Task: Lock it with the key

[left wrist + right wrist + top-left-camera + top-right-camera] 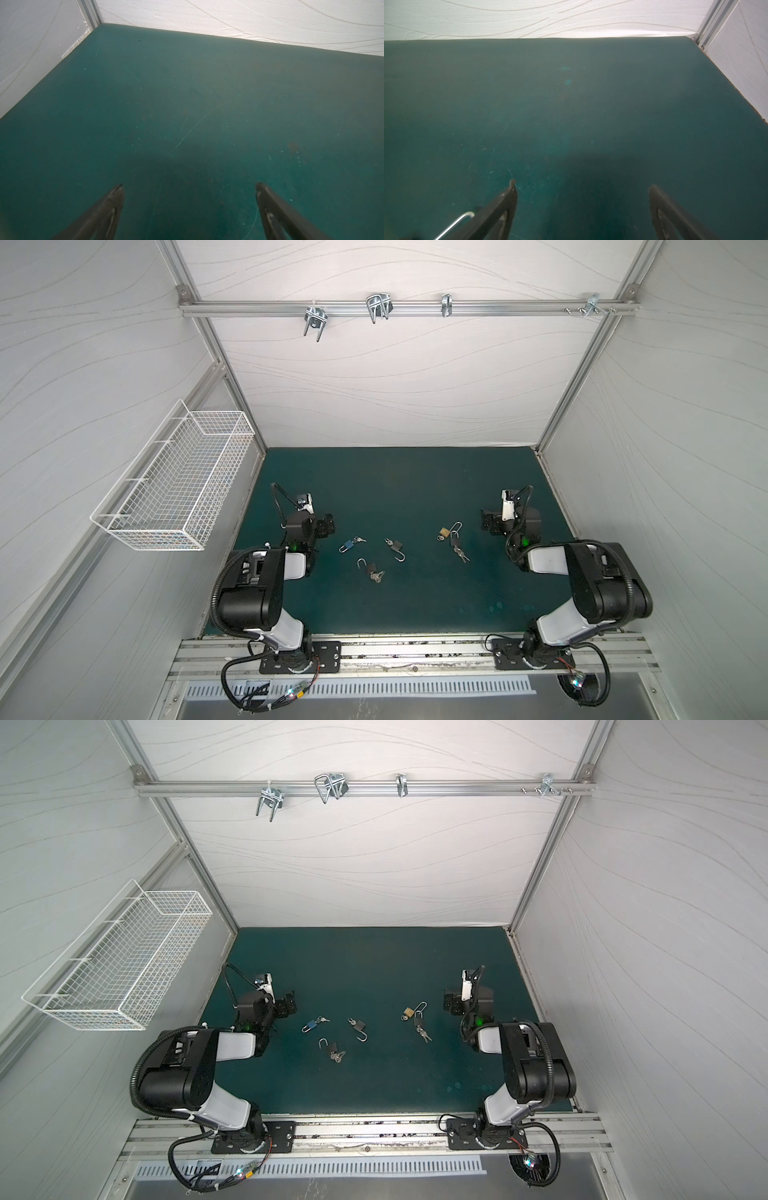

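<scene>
Several small padlocks lie mid-mat in both top views. A blue padlock [348, 546] has keys [360, 539] at its end. A dark padlock [396, 546] and another dark padlock [370, 568] with keys [377, 577] have their shackles swung open. A brass padlock [444, 532] with a raised shackle lies against a dark padlock [456, 540] with keys [461, 556]. My left gripper [326, 526] [189, 185] is open and empty, just left of the blue padlock. My right gripper [488, 524] [582, 184] is open and empty, right of the brass padlock, whose silver shackle [456, 222] shows beside one finger.
The green mat [399, 605] is walled by white panels at the back and both sides. A white wire basket [178, 485] hangs on the left wall. Metal hooks [379, 306] hang from the rail high on the back wall.
</scene>
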Tool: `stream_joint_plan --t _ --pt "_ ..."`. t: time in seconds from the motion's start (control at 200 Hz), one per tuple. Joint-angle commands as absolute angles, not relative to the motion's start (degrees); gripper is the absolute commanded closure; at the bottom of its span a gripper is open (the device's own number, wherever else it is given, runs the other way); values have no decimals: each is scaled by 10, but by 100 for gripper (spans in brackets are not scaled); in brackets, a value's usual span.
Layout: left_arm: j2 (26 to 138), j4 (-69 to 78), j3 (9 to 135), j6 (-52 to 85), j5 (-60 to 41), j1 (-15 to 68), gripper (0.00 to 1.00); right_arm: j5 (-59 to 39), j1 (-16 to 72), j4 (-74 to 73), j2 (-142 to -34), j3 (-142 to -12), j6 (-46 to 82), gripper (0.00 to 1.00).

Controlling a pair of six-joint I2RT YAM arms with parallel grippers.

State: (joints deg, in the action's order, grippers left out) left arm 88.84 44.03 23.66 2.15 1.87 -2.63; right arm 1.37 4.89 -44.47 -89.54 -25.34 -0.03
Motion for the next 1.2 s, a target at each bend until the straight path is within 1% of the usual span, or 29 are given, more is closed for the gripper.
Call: stream_joint_plan --t 0.0,0.125,0.175,0.205,0.375,0.445,0.475,0.595,0.62,0.71,0.78,0.885,0.965,1.02,1.065,1.195 --pt "889 465 249 15 14 -26 1 8 46 -444 -899 -258 1 1" --pt "872 509 219 -13 74 14 1 -10 46 -461 -892 -248 -4 1" --pt "851 529 201 -15 88 20 1 -3 48 -455 -877 -244 -4 1" --pt "838 531 194 -18 112 29 1 6 52 -449 -866 -243 -5 1" --pt "743 421 205 -24 226 93 1 41 73 -374 -774 -244 -15 1" --pt "702 375 216 -5 284 121 1 59 73 -327 -730 -252 12 1" --pt "683 347 224 6 295 128 1 70 73 -318 -711 -252 36 1" --pt "628 248 269 62 274 135 1 41 73 -289 -647 -253 82 1" --pt "620 204 281 84 272 136 1 39 73 -279 -638 -255 93 1" --pt "606 89 340 182 287 137 1 64 72 -221 -605 -265 159 1" --pt "609 -33 396 273 307 137 1 87 71 -155 -580 -283 215 1" --pt "622 -139 454 324 249 137 1 88 69 -64 -550 -312 257 1" --pt "627 -168 469 338 184 138 1 85 69 -13 -530 -326 291 1" --pt "626 -178 470 346 145 145 1 94 68 55 -520 -348 337 1" --pt "624 -189 474 347 130 159 1 81 67 81 -518 -361 344 1" --pt "620 -232 487 351 139 233 1 -33 66 61 -507 -355 335 1"
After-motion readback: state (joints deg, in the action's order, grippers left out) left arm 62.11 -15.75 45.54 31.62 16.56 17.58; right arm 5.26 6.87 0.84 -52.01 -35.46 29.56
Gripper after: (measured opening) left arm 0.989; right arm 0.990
